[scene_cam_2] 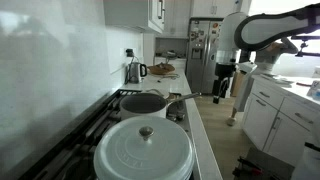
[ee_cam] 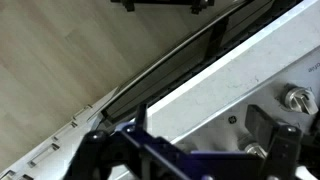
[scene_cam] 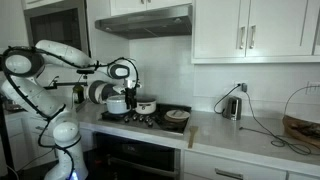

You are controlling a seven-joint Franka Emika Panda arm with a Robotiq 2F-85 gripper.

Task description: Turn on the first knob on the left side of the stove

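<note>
The black stove (scene_cam: pixel 152 121) with dark grates sits under the steel hood; it also shows in an exterior view (scene_cam_2: pixel 104 118). My gripper (scene_cam: pixel 131 103) hangs over the stove's front left part, and in an exterior view (scene_cam_2: pixel 222 90) it sits out past the counter's front edge. In the wrist view my gripper (ee_cam: pixel 200 122) is open and empty, fingers spread over the pale front panel. Two silvery knob-like shapes (ee_cam: pixel 295 98) show at the right, close to one finger. I cannot tell which knob is which.
A white lidded pot (scene_cam_2: pixel 145 150) and a pale pan (scene_cam_2: pixel 146 103) stand on the stove. A kettle (scene_cam: pixel 232 105) and a basket (scene_cam: pixel 302 128) are on the counter. A fridge (scene_cam_2: pixel 204 50) stands at the far end. Wood floor (ee_cam: pixel 60 60) lies below.
</note>
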